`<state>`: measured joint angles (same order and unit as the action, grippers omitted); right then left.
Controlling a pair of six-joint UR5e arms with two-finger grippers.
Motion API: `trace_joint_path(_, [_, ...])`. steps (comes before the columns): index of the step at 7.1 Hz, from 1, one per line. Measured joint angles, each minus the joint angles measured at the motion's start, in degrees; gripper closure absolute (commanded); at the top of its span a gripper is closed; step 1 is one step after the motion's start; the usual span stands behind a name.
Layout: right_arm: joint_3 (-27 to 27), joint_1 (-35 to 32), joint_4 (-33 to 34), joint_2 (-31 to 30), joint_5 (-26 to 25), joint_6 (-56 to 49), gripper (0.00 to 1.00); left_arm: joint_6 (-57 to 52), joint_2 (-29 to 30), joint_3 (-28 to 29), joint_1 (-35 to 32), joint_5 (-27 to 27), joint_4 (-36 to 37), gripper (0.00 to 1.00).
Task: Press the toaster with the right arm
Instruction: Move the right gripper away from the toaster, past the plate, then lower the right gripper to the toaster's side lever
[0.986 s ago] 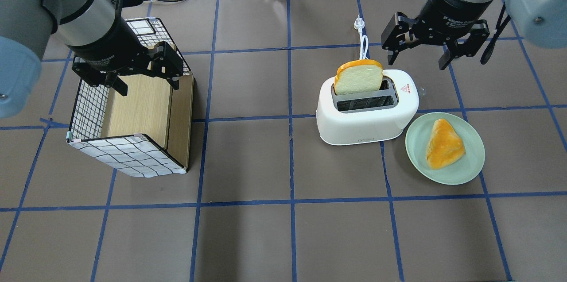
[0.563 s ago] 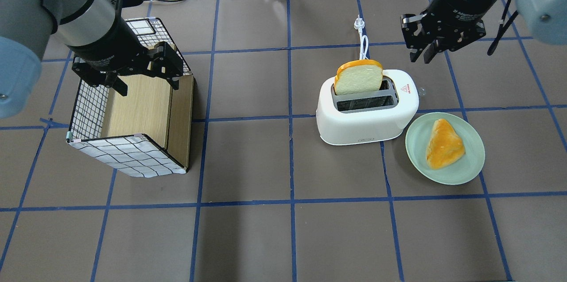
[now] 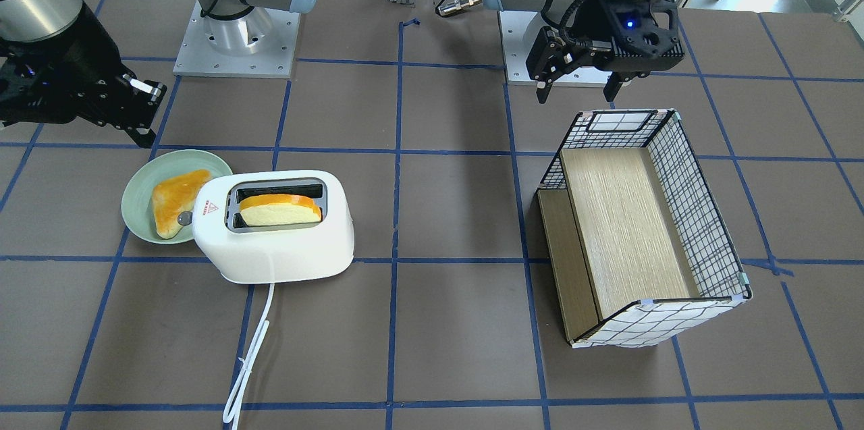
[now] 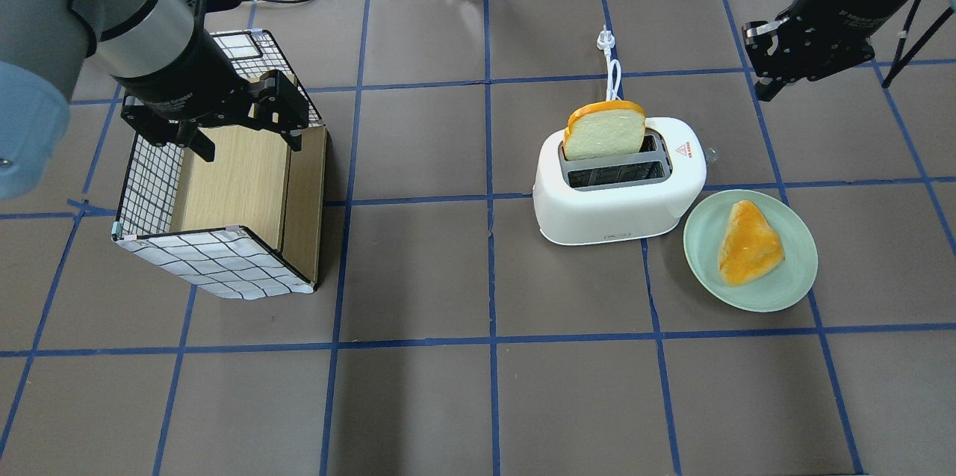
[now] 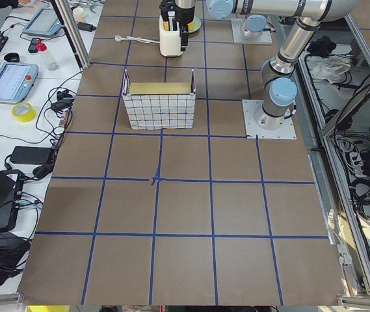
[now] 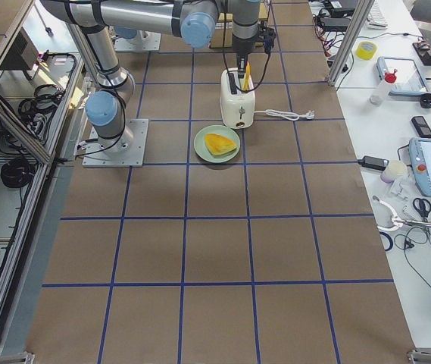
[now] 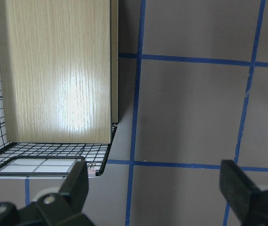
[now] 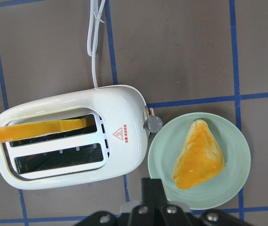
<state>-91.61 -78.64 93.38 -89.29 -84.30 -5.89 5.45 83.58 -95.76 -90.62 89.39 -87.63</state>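
Observation:
The white toaster [image 4: 620, 199] stands right of the table's middle with a bread slice [image 4: 605, 134] upright in its far slot. It also shows in the front view [image 3: 270, 254] and the right wrist view [image 8: 68, 101]. Its grey knob [image 8: 153, 124] is on the end that faces the plate. My right gripper [image 4: 763, 91] is shut and empty, in the air beyond and to the right of the toaster, apart from it; it also shows in the front view [image 3: 143, 136]. My left gripper [image 4: 246, 143] is open and empty above the basket.
A green plate [image 4: 702, 237] with an orange pastry [image 4: 749, 243] lies right beside the toaster's knob end. The toaster's white cord [image 4: 612, 72] runs toward the far edge. A checked wire basket [image 4: 216, 259] with a wooden insert stands at the left.
My right gripper has shut and moved to the right and farther from the toaster. The left arm, toaster, bread and plate have not moved.

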Motion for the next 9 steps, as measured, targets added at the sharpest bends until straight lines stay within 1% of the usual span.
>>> trace_joint_path(1, [-0.7,0.3,1.5,0.6,1.7,-0.1,1.00,0.0,0.0,0.0,0.0,0.0,0.0,0.00])
trace_joint_path(2, [-2.7,0.9,4.2,1.1,3.2,-0.2,1.00,0.0,0.0,0.0,0.0,0.0,0.0,0.00])
trace_joint_path(4, [-9.0,3.2,10.8,1.3,4.2,-0.9,1.00,0.0,0.0,0.0,0.0,0.0,0.0,0.00])
trace_joint_path(5, [-11.2,4.3,12.6,1.3,5.0,-1.6,1.00,0.0,0.0,0.0,0.0,0.0,0.0,0.00])
trace_joint_path(6, [-13.0,6.0,13.5,1.3,6.8,-2.6,1.00,0.0,0.0,0.0,0.0,0.0,0.0,0.00])
trace_joint_path(8, [-16.5,10.3,14.0,1.3,12.7,-4.9,1.00,0.0,0.0,0.0,0.0,0.0,0.0,0.00])
trace_joint_path(9, [-17.5,11.3,14.0,1.3,15.3,-5.6,1.00,0.0,0.0,0.0,0.0,0.0,0.0,0.00])
